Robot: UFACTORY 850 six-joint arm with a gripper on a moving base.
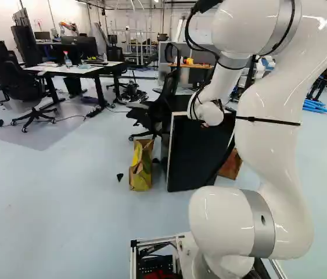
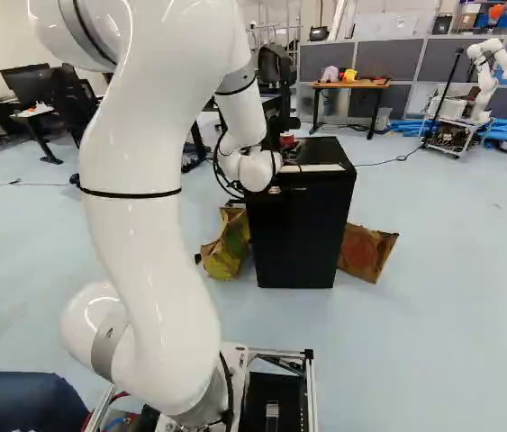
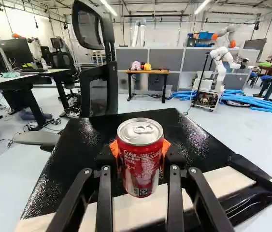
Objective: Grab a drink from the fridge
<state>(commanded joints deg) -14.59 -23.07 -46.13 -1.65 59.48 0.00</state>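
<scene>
Can (image 3: 140,166) is upright in my gripper (image 3: 140,148), closed on it from both sides. Orange pads (image 3: 166,146) bear on the upper half of its wall, likely to keep the base free for a clean set-down. It's over the fridge (image 2: 300,238) top, inside the far edge; can't tell if the base touches. Sits centred between the jaws, lid above the pads, base below. My read: drink's grabbed, next is drawing it back toward me.
</scene>
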